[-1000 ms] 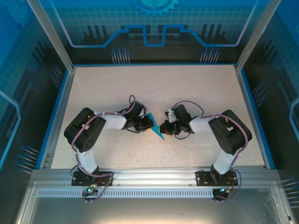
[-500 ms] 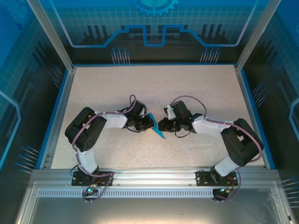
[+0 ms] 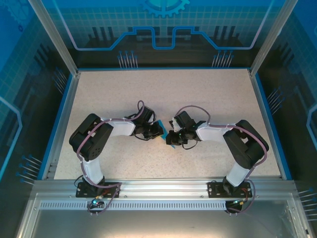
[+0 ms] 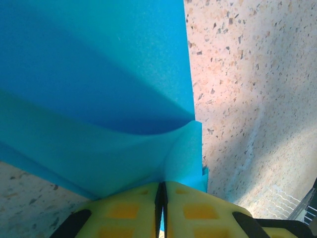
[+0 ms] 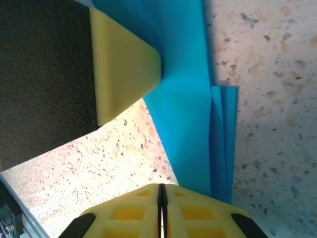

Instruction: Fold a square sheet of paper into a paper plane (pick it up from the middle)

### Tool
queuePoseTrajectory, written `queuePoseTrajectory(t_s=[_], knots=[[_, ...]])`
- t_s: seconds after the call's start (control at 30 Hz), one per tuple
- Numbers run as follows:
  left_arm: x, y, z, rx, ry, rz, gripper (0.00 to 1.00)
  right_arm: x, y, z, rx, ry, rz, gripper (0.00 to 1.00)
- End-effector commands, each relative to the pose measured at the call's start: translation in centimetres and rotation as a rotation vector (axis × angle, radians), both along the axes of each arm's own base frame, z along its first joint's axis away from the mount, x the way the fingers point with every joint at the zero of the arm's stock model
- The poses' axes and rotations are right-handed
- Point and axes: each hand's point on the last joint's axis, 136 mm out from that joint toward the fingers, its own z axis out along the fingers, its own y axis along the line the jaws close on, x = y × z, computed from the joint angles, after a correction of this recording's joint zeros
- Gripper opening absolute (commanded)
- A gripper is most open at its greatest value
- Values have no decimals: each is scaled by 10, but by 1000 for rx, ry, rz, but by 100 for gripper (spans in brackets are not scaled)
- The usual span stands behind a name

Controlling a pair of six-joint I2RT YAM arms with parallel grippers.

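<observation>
My left gripper [image 4: 161, 184] is clamped shut, yellow pads together with a teal sliver of the paper plane [image 4: 99, 99] pinched in the seam. The folded paper fans out ahead of me, one layer bowing up off the crease, over the speckled table [image 4: 247, 99]. My right gripper [image 5: 161, 191] has its pads pressed together too, just beside the stacked edges of the paper; I cannot tell whether any layer sits between them. From above, both hands meet nose to nose at mid-table, the blue point poking out below them.

I judge this a creasing step, partway through the folding. To do it well, my left should anchor firmly and not twist; my right should take the layered edge squarely, edges aligned, and press along the fold rather than tug, since paper this thin will tear or buckle.

As for containers, I see none; nothing here holds anything but my pads.
</observation>
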Motion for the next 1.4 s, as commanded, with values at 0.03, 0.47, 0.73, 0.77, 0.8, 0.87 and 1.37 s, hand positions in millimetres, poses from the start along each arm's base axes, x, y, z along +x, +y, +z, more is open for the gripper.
queuePoseTrajectory(t_s=[0.03,0.47,0.73,0.77,0.8,0.87,1.37], knots=[[-19,20,-38,125,112,23,11,-3,-10,-10,-64,28,-19,8],[-19,20,-40,132,116,18,11,-12,-29,-26,-84,83,-53,7],[-19,20,-40,133,116,18,11,-15,-25,-23,-47,87,-34,7],[-19,20,-40,134,115,18,11,-16,-25,-24,-50,95,-35,7],[-19,21,-40,135,116,17,11,-17,-26,-26,-54,101,-36,7],[-19,21,-40,136,117,17,11,-20,-29,-32,-70,115,-39,7],[-21,22,-43,144,125,18,11,-19,-36,-31,-96,97,-47,7]])
